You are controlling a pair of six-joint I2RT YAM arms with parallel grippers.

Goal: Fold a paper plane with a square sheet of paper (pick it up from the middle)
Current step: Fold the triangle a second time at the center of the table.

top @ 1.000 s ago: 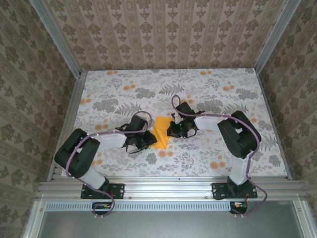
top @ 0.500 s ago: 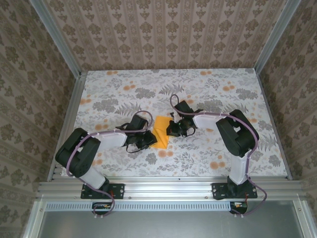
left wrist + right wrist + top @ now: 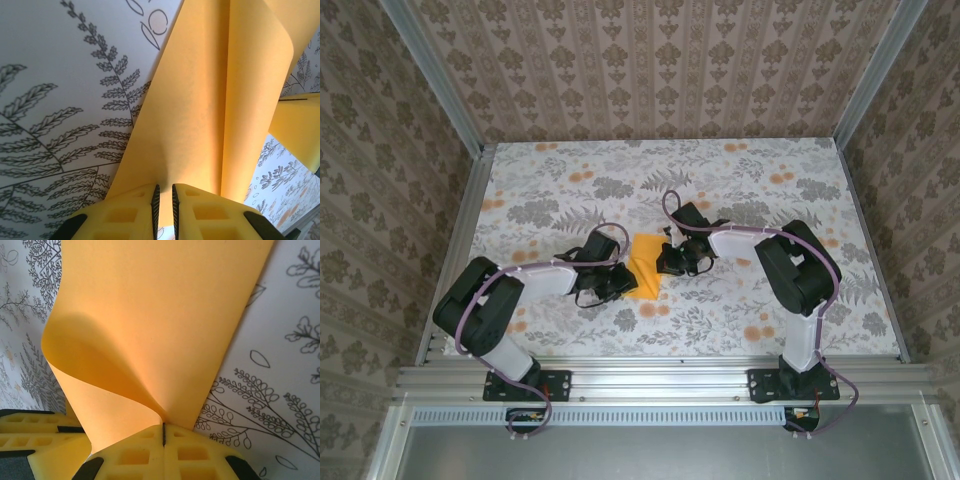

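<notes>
The square sheet of paper, bright orange, lies mid-table between both grippers. My right gripper is shut on its edge, and from there a flap curls up and over the flat part. My left gripper is at the sheet's near-left side. In the left wrist view its jaws stand a narrow slit apart. Its fingertips rest on the sheet, which puckers slightly just ahead of them. The lifted flap rises on the right. No paper plane shape shows.
A floral tablecloth covers the table. Patterned walls close in the back and both sides. An aluminium rail runs along the near edge by the arm bases. The left gripper's yellow fingers sit close beside the right gripper.
Almost nothing has changed. The right arm has edged slightly left with the flap still pinched, and the left gripper stays on the sheet.
</notes>
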